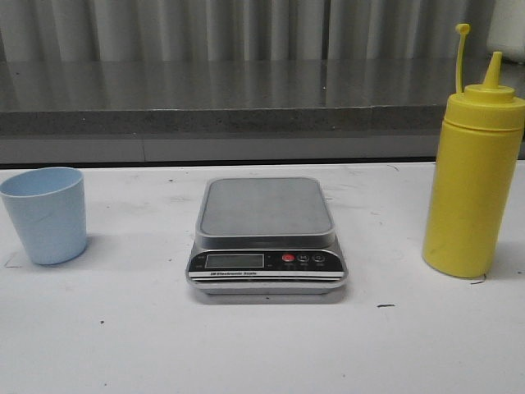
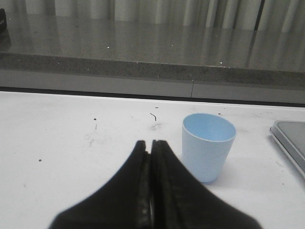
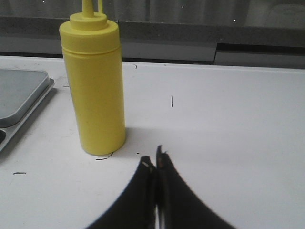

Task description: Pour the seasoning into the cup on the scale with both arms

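The pale blue cup stands upright and empty on the white table at the left. The silver-grey scale lies in the middle with nothing on its platform. The yellow seasoning bottle stands upright at the right, its cap off on its strap. Neither gripper shows in the front view. In the left wrist view my left gripper is shut and empty, close to the cup but apart from it. In the right wrist view my right gripper is shut and empty, a little short of the bottle.
A grey stone ledge runs along the back of the table, with a pale curtain behind it. The scale's edge shows in the left wrist view and in the right wrist view.
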You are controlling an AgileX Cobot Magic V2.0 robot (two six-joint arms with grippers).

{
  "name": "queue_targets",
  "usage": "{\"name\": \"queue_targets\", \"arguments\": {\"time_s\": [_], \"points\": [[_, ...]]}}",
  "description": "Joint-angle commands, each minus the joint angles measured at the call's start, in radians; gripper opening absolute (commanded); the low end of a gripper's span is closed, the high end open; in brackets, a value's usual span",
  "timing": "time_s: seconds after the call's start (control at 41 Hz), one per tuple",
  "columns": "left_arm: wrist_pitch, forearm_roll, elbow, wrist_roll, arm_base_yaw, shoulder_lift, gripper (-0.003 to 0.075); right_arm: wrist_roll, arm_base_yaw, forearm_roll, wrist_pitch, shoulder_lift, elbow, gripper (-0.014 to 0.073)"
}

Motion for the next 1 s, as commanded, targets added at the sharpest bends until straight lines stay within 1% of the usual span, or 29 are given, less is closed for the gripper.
{"name": "queue_targets", "arguments": {"time_s": [0.0, 0.732, 0.977], "points": [[-0.084, -0.005, 0.024, 0.000, -0.008, -0.015, -0.0020, -0.007, -0.001, -0.002, -0.080, -0.015, -0.006, -0.0069], [-0.084, -0.005, 0.024, 0.000, -0.008, -0.015, -0.0020, -0.007, -0.001, -0.002, -0.080, -0.015, -0.006, -0.0069], [-0.086, -0.005, 0.024, 0.000, -0.008, -0.015, -0.0020, -0.007, -0.001, -0.001, -0.111, -0.015, -0.006, -0.0069]]}}
